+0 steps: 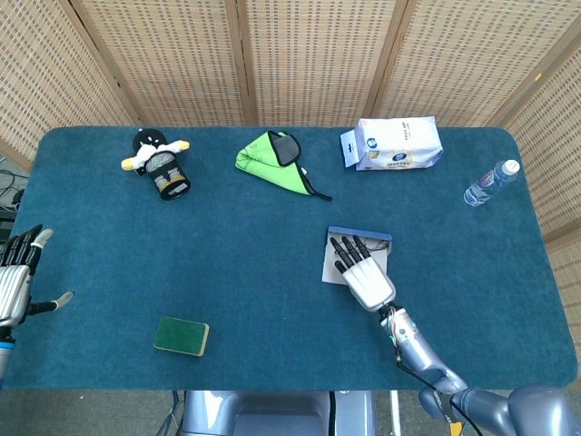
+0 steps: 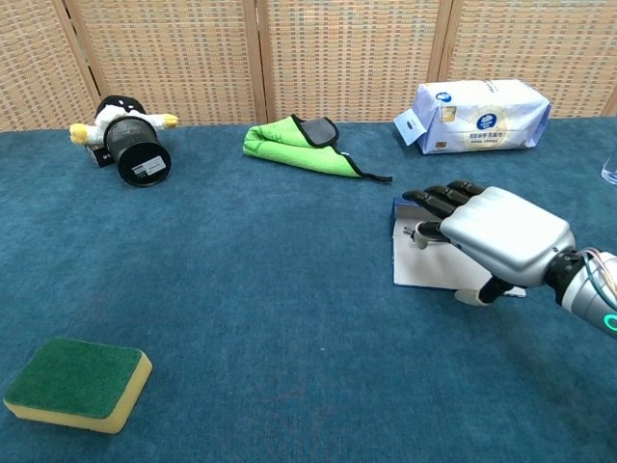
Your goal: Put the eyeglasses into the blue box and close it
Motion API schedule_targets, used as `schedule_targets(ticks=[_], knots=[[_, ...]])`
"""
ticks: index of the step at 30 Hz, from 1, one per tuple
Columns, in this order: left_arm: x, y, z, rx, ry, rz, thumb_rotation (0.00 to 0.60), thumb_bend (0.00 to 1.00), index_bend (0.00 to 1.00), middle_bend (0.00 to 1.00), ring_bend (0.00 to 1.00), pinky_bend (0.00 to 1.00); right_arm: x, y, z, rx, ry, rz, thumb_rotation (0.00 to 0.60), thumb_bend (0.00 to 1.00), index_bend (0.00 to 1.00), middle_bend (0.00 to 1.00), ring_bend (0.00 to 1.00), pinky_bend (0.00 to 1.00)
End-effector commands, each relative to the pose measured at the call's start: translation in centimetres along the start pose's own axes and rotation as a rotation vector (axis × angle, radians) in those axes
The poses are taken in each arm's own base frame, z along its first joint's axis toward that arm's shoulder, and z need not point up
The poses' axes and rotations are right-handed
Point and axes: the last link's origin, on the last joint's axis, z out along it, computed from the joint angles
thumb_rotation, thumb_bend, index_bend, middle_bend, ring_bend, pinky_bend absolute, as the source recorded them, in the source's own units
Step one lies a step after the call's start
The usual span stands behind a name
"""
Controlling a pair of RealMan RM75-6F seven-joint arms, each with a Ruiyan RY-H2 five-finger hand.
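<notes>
The blue box (image 1: 332,265) lies open right of the table's middle, its white inside (image 2: 424,271) facing up. The eyeglasses (image 2: 415,232) lie in it along the far blue wall, mostly hidden by my right hand. That right hand (image 1: 364,273) (image 2: 490,232) is spread flat, palm down, over the box and holds nothing. Whether it touches the box I cannot tell. My left hand (image 1: 15,278) hangs at the far left edge in the head view, fingers apart and empty.
A penguin toy with a black cup (image 1: 160,165) lies at the back left. A green cloth (image 1: 272,160) and a white wipes pack (image 1: 396,143) lie along the back. A water bottle (image 1: 490,183) is at the right, and a green sponge (image 1: 182,335) sits near the front left.
</notes>
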Motion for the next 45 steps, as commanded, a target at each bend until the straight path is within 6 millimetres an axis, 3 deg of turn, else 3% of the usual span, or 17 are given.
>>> schedule_targets(ticks=[1,17,27,45], knots=[[0.0,0.0,0.0,0.001,-0.001,0.000,0.600,0.00,0.00,0.00,0.00,0.00,-0.1,-0.1,0.0,0.002,-0.002,0.001,0.600,0.26,0.32,0.00,0.00,0.08],[0.0,0.0,0.1,0.001,-0.005,-0.001,0.600,0.00,0.00,0.00,0.00,0.00,-0.3,-0.1,0.3,0.003,-0.023,-0.025,0.600,0.26,0.32,0.00,0.00,0.08],[0.0,-0.1,0.1,0.002,-0.005,0.000,0.600,0.00,0.00,0.00,0.00,0.00,-0.3,0.1,0.8,-0.022,0.000,-0.032,0.600,0.41,0.40,0.00,0.00,0.08],[-0.1,-0.2,0.2,0.009,-0.007,-0.001,0.600,0.00,0.00,0.00,0.00,0.00,0.6,1.9,3.3,-0.118,0.038,0.018,0.600,0.41,0.41,0.00,0.00,0.08]])
